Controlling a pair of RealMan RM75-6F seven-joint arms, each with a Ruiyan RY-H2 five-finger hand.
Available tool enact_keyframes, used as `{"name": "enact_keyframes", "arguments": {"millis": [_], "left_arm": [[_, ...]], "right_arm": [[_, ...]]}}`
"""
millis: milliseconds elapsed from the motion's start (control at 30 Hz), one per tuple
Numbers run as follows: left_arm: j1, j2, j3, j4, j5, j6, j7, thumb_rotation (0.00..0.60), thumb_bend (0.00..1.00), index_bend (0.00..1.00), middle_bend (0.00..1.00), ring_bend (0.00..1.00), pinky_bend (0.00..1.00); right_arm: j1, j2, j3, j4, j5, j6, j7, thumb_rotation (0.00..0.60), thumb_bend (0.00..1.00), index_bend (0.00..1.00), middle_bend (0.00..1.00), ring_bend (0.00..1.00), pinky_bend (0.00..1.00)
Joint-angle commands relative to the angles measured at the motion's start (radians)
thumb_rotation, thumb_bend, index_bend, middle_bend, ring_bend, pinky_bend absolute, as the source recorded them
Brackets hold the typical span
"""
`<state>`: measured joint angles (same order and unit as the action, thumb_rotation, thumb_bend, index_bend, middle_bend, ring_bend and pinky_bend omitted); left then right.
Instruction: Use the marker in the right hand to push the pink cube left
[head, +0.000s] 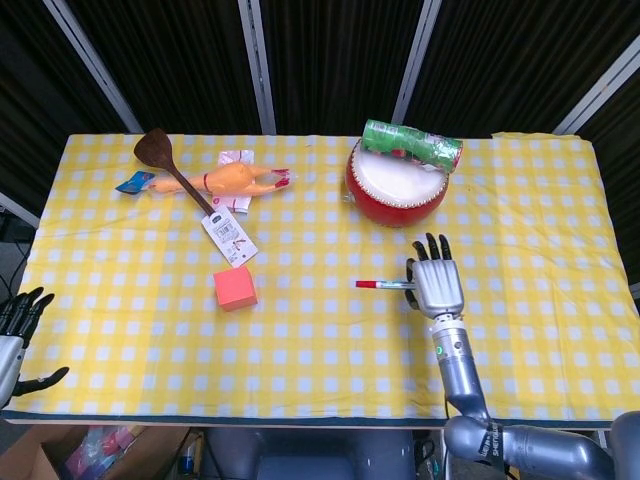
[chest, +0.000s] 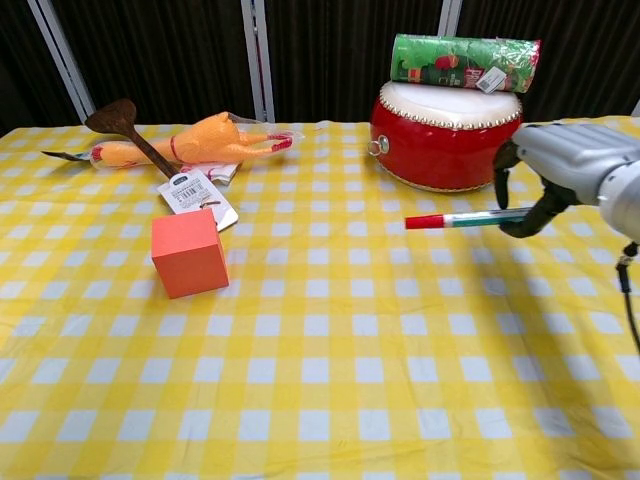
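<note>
The pink cube (head: 235, 289) (chest: 188, 252) stands on the yellow checked cloth, left of centre. My right hand (head: 436, 286) (chest: 565, 170) is well to the right of it and holds the red-capped marker (head: 384, 285) (chest: 462, 218), which lies level above the cloth with its red tip pointing left toward the cube. A wide gap of cloth separates the tip from the cube. My left hand (head: 18, 330) hangs off the table's left front corner, fingers apart, holding nothing.
A red drum (head: 397, 186) (chest: 445, 134) with a green roll (head: 412, 144) (chest: 464, 60) on top stands at the back, just behind the marker. A rubber chicken (head: 230, 180) (chest: 205, 138), wooden spatula (head: 160, 155) and paper tags (head: 230, 236) (chest: 195, 197) lie at the back left.
</note>
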<state>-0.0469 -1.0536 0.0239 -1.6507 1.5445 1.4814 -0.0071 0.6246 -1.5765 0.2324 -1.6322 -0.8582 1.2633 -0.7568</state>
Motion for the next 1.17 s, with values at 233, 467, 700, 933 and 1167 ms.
{"name": "enact_keyframes", "arguments": {"millis": [233,467,700,933,1167], "left_arm": [[-0.004,-0.013,-0.003,-0.009,-0.010,-0.011,0.045,0.600,0.00,0.00,0.00,0.00,0.00],[-0.010,-0.017,-0.006,-0.011,-0.012,-0.018,0.053,0.600,0.00,0.00,0.00,0.00,0.00],[-0.013,-0.014,-0.006,-0.011,-0.011,-0.022,0.047,0.600,0.00,0.00,0.00,0.00,0.00],[-0.011,-0.012,-0.007,-0.010,-0.009,-0.016,0.037,0.600,0.00,0.00,0.00,0.00,0.00],[-0.006,-0.022,-0.015,0.006,0.003,0.011,0.035,0.600,0.00,0.00,0.00,0.00,0.00]], "right_arm": [[-0.049,0.046,-0.059,0.088,-0.021,-0.085,0.110,0.600,0.54,0.67,0.21,0.01,0.04],[-0.056,0.025,-0.064,0.140,-0.031,-0.087,0.138,0.600,0.54,0.51,0.19,0.00,0.04],[-0.069,0.032,-0.067,0.132,-0.004,-0.057,0.099,0.600,0.54,0.30,0.12,0.00,0.02],[-0.109,0.119,-0.086,0.007,-0.018,0.003,0.074,0.600,0.54,0.25,0.08,0.00,0.01],[-0.219,0.311,-0.194,-0.160,-0.252,0.107,0.190,0.600,0.51,0.07,0.02,0.00,0.00]]}}
